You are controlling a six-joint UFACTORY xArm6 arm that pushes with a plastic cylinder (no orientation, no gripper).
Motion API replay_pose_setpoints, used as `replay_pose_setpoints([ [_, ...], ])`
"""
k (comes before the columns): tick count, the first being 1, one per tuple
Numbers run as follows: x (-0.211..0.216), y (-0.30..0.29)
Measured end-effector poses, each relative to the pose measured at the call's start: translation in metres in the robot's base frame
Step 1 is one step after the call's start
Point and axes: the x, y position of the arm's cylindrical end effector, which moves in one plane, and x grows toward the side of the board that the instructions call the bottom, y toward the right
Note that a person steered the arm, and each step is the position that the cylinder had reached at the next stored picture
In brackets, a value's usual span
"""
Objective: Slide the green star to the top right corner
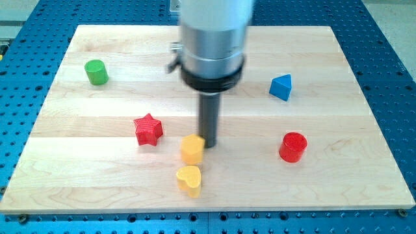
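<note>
No green star shows in the camera view; the arm's wide body hides part of the board's top middle. The only green block in sight is a green cylinder (96,71) at the view's upper left. My tip (209,144) stands near the board's middle, touching or nearly touching the right upper edge of a yellow hexagon block (192,149). A yellow heart (189,179) lies just below that block. A red star (148,129) lies to the tip's left.
A blue triangular block (281,87) sits at the view's right, above a red cylinder (293,147). The wooden board (338,188) lies on a blue perforated table (396,39).
</note>
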Motion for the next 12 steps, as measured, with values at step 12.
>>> replay_pose_setpoints([
  [12,-0.258,-0.008],
])
